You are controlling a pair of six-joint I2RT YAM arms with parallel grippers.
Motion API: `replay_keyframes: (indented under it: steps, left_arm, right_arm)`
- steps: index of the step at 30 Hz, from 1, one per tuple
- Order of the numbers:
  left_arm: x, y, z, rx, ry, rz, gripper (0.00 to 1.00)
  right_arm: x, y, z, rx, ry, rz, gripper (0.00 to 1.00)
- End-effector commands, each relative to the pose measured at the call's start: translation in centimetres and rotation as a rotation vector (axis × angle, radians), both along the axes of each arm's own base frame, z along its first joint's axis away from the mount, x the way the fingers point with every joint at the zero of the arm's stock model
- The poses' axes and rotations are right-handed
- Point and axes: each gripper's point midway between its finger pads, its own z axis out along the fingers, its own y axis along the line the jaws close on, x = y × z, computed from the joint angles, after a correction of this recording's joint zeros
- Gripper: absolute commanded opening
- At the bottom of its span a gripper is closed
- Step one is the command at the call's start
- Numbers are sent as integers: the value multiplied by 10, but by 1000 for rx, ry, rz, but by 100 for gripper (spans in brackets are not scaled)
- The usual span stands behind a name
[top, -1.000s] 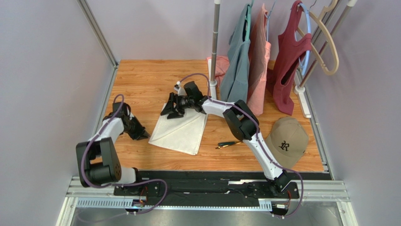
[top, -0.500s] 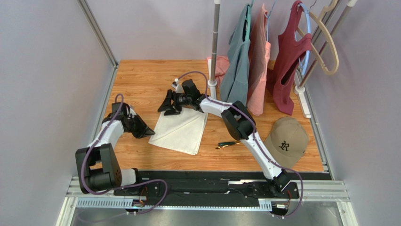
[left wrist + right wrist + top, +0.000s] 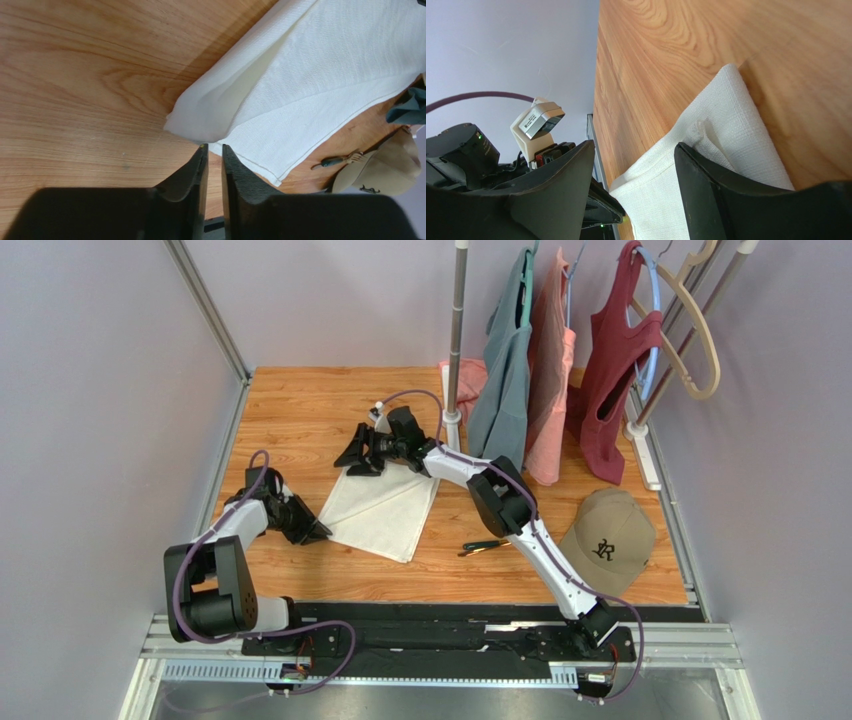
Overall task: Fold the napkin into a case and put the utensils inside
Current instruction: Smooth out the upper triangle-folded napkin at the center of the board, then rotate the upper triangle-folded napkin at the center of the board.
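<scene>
The white napkin (image 3: pixel 385 508) lies flat on the wooden table, partly folded, with a loose flap at its near-left corner (image 3: pixel 200 125). My left gripper (image 3: pixel 320 533) rests low at that corner. Its jaws stand a narrow slit apart (image 3: pixel 214 147), with bare wood showing between them and the cloth just beyond the tips. My right gripper (image 3: pixel 350 460) is wide open at the napkin's far corner (image 3: pixel 726 130), one finger (image 3: pixel 706 200) over the cloth, and holds nothing (image 3: pixel 635 150). The utensils (image 3: pixel 487 545) lie on the wood right of the napkin, seen small in the left wrist view (image 3: pixel 337 161).
A tan cap (image 3: pixel 608 538) sits at the right, close to the utensils. Garments hang from a rack (image 3: pixel 530 360) at the back right, its pole base (image 3: pixel 452 420) just behind the right arm. A metal rail (image 3: pixel 225 450) borders the table's left side.
My left gripper has moved right and nearer, up to the napkin's near-left corner. My right gripper has shifted slightly left and farther back. The napkin's left edge has pulled in a little.
</scene>
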Motion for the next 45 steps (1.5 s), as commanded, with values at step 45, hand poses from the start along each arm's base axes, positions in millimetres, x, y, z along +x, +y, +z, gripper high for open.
replay_keyframes:
  steps: [45]
  left_arm:
    - [12,-26,8,-173,16,130,31]
  right_arm:
    - [-90,-136,-28,-498,-140,104,62]
